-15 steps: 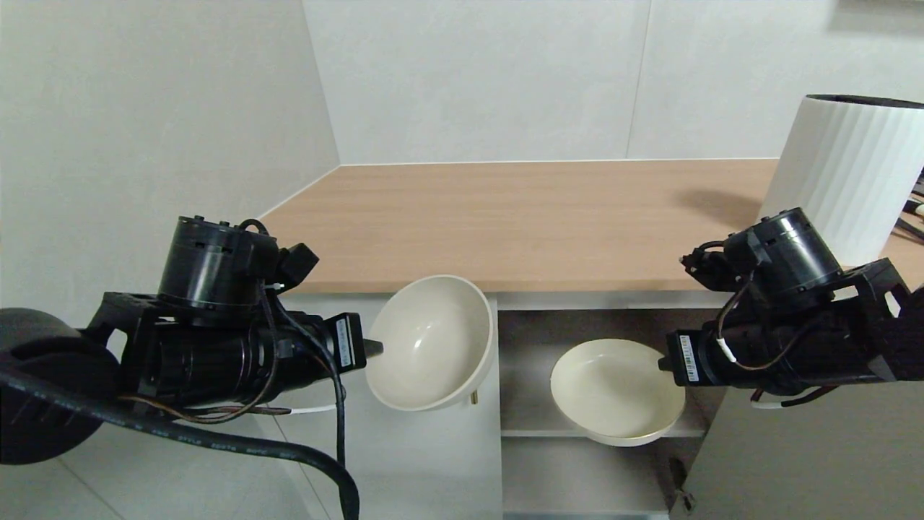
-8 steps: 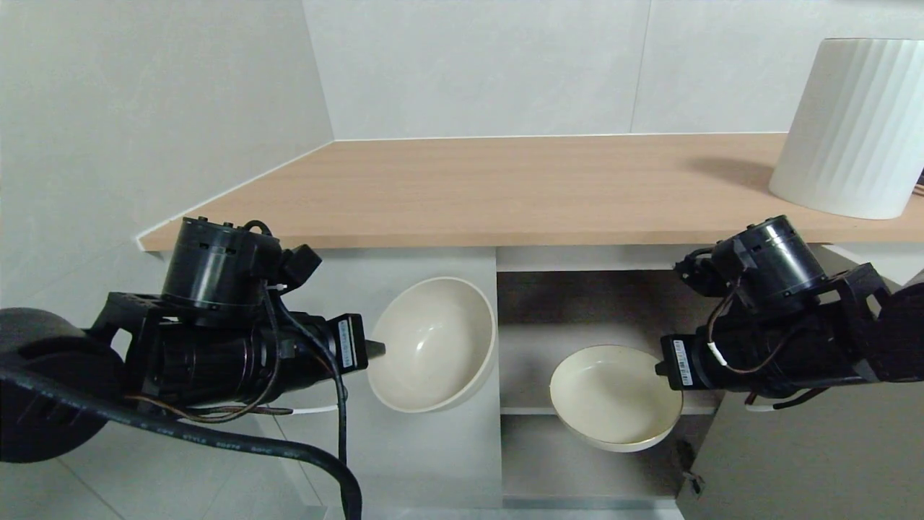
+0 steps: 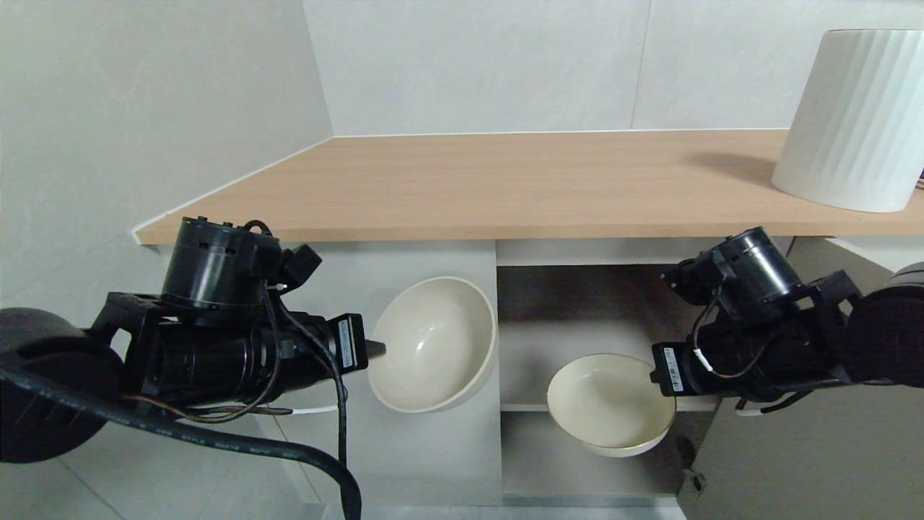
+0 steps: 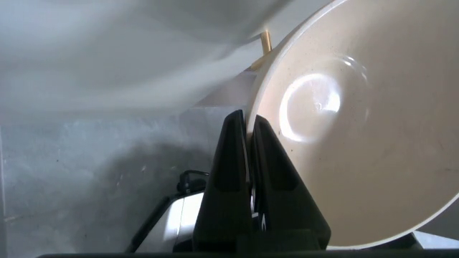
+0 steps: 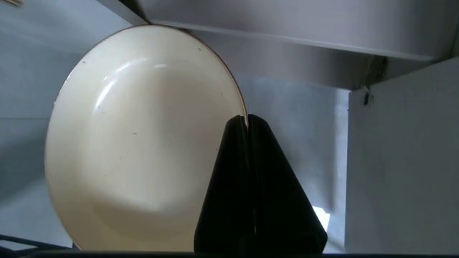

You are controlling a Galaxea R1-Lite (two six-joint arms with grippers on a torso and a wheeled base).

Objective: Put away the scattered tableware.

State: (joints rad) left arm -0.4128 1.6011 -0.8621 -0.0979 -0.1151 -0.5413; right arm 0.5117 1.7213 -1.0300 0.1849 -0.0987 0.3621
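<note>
Hold the shallow bowl (image 3: 606, 404), pinched at 3 o'clock by the right gripper (image 3: 655, 372), level entering the cabinet shelf (image 3: 523, 383); the left gripper (image 3: 375, 349) pinches the deep bowl (image 3: 433, 347).

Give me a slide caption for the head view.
Left tool holds a deep cream bowl, right tool a shallow bowl, before the open cabinet under a wooden counter.

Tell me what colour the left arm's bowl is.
Cream; the bowl shows best in the head view.

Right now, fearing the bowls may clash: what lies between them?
Nothing in the head view: the left bowl and right bowl hang apart, with the open shelf behind the gap.
</note>
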